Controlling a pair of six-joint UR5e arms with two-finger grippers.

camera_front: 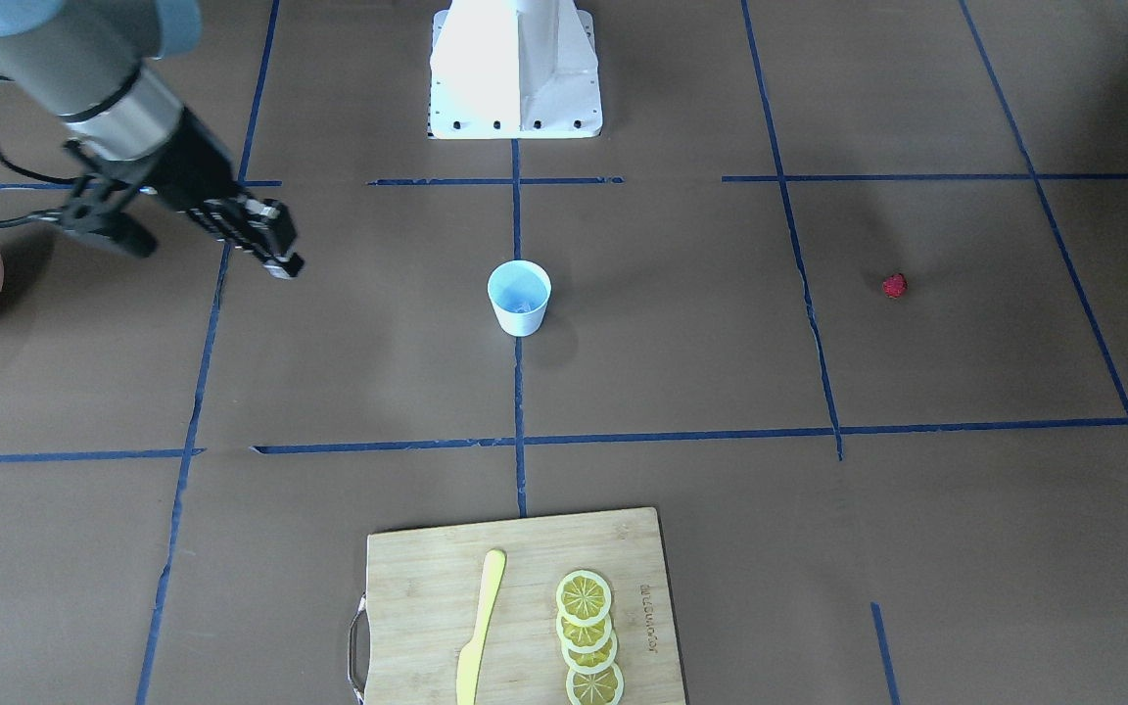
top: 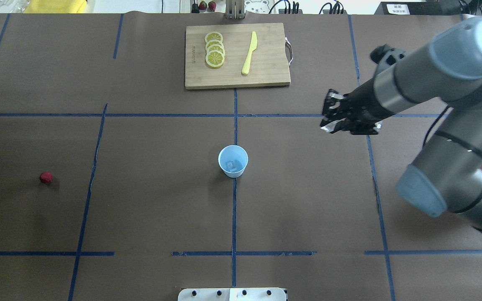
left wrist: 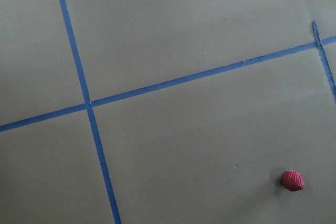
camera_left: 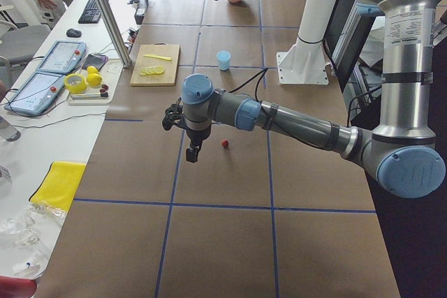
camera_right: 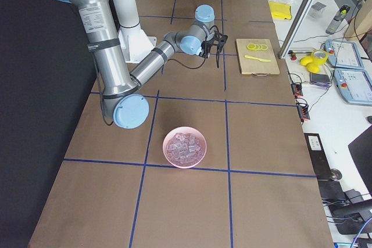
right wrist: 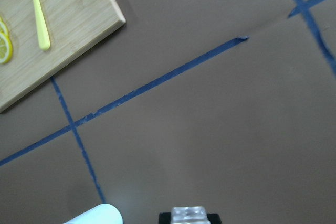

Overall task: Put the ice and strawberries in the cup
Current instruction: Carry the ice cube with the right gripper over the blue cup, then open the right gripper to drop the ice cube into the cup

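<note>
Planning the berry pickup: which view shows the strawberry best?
Left wrist-mounted: the strawberry is largest there, its bumpy skin clear. Overhead, front-facing and exterior left show only a small red dot; exterior right and right wrist-mounted don't show it.

Nothing I can truly read — the cutting board (camera_front: 417,607) bears a small burned-in mark along one edge, and a white sign (top: 396,7) far off shows blurred characters.
</note>
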